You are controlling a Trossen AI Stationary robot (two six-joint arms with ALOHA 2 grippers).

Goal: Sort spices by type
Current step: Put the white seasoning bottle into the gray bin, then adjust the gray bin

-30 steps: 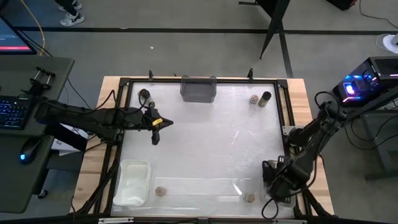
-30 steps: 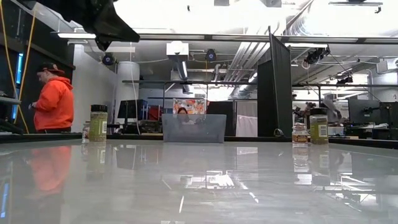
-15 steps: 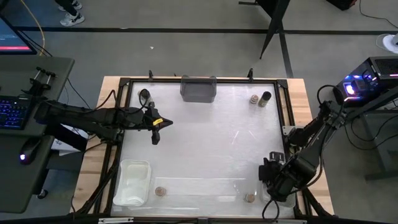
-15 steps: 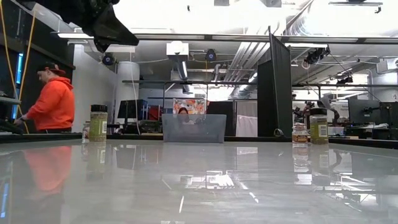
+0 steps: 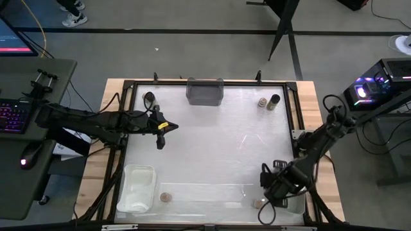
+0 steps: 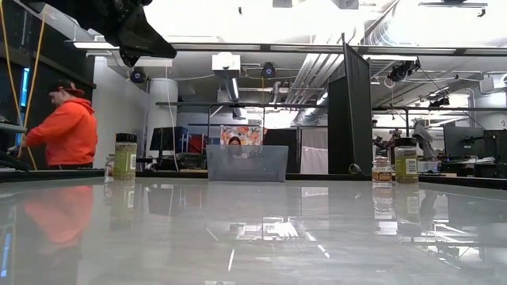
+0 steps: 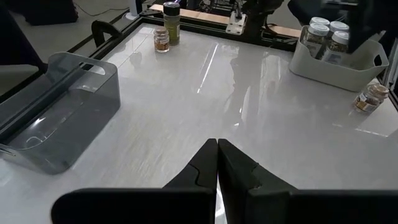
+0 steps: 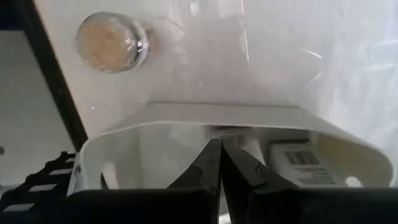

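Observation:
Spice jars stand scattered on the white table. Two are at the far right (image 5: 262, 102) (image 5: 275, 101) and two at the far left (image 5: 149, 97). Two with cork-coloured tops stand near the front edge (image 5: 166, 197) (image 5: 259, 203). White-lidded jars (image 7: 329, 31) stand in a white bin (image 7: 336, 71) at the front right corner. My right gripper (image 8: 217, 155) is shut and empty, pointing down over that bin's rim (image 8: 217, 115), beside the cork-topped jar (image 8: 112, 42). My left gripper (image 7: 217, 155) hovers shut and empty over the table's left half (image 5: 160, 133).
A grey clear bin (image 5: 205, 92) stands at the far edge and a pale bin (image 5: 138, 187) at the front left. A black frame (image 5: 297, 115) borders the table. A person in orange (image 6: 67, 131) stands beyond the far left corner. The table's middle (image 5: 212, 147) is bare.
My right gripper has moved along the front edge toward the table's left, from over the white bin toward the cork-topped jar beside it.

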